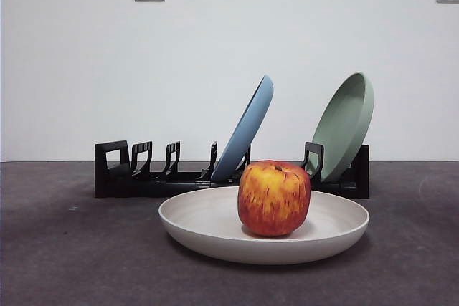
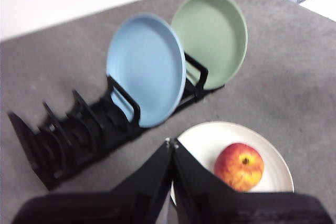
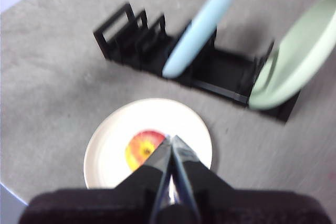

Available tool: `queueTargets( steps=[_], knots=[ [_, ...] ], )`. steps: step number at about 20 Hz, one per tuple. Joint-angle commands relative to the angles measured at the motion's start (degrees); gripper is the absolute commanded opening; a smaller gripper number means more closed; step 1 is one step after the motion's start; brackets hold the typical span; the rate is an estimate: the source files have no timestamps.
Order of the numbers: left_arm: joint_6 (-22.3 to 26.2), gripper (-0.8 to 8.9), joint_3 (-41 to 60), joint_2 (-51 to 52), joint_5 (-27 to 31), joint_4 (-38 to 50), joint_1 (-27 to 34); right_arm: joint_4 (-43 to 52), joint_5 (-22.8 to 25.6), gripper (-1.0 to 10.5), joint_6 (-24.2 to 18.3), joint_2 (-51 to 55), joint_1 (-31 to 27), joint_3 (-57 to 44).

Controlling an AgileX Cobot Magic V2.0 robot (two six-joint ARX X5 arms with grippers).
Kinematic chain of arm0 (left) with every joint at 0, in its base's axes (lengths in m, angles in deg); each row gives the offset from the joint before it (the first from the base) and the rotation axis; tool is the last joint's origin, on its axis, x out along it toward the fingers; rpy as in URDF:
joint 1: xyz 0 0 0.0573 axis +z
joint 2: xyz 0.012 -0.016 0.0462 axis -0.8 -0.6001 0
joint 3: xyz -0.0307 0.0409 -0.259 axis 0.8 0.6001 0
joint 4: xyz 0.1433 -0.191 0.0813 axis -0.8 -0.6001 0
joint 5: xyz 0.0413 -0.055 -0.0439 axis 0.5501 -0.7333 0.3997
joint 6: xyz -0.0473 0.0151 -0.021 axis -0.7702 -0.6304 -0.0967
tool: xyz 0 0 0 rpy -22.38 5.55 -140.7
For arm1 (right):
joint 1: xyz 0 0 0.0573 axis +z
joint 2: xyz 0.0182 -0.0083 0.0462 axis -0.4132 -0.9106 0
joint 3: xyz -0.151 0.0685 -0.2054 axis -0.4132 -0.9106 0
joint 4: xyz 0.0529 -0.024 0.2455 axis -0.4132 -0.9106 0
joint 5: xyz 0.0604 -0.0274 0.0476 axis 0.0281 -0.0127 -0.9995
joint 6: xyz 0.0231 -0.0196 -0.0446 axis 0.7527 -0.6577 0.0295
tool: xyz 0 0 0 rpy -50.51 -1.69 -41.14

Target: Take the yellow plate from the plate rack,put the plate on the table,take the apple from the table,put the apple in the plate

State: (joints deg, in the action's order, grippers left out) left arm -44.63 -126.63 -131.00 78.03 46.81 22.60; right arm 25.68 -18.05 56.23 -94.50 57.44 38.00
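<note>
The cream yellow plate (image 1: 215, 227) lies flat on the dark grey table (image 1: 64, 249) in front of the black plate rack (image 1: 129, 173). The red and yellow apple (image 1: 274, 198) sits upright in the plate. The plate (image 2: 210, 140) and the apple (image 2: 239, 166) also show in the left wrist view, and in the right wrist view the plate (image 3: 115, 135) and the apple (image 3: 142, 148). My left gripper (image 2: 172, 144) is shut and empty, high above the table. My right gripper (image 3: 171, 140) is shut and empty, high above the plate. Neither shows in the front view.
A light blue plate (image 1: 247, 130) and a pale green plate (image 1: 346, 125) lean in the rack's right half. The rack's left slots (image 1: 161, 159) hold nothing. A white wall with two sockets stands behind.
</note>
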Motion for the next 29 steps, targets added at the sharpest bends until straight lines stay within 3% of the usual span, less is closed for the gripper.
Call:
queueTargets(
  steps=[1, 6, 21, 24, 26, 29],
  knots=[
    [-3.8, -0.09, 7.4, 1.6, 0.5, 5.0, -1.0, 4.9, -0.1, -0.1, 5.3, 2.4, 0.4, -7.7],
    [-7.3, -0.09, 18.0, 2.4, 4.4, 14.3, -4.4, 16.0, 0.3, -0.1, 9.5, 3.7, 3.3, -21.3],
    [-6.9, -0.02, 18.4, 2.4, 4.3, 15.8, -5.9, 17.8, 0.2, -0.1, 9.5, 2.2, 4.2, -22.0],
    [-6.8, -0.02, 18.4, 6.8, 4.5, 13.6, -5.3, 17.8, 0.2, -0.1, 9.5, 2.2, 4.2, -22.0],
    [-2.0, -0.02, 18.4, 12.7, 4.3, 10.5, -4.2, 17.7, 0.2, -0.1, 9.5, 2.3, 4.2, -22.0],
    [-1.0, -0.02, 18.4, 22.2, 4.3, 7.9, 1.8, 17.4, 0.2, -0.1, 9.5, 2.2, 4.2, -22.0]
  ],
)
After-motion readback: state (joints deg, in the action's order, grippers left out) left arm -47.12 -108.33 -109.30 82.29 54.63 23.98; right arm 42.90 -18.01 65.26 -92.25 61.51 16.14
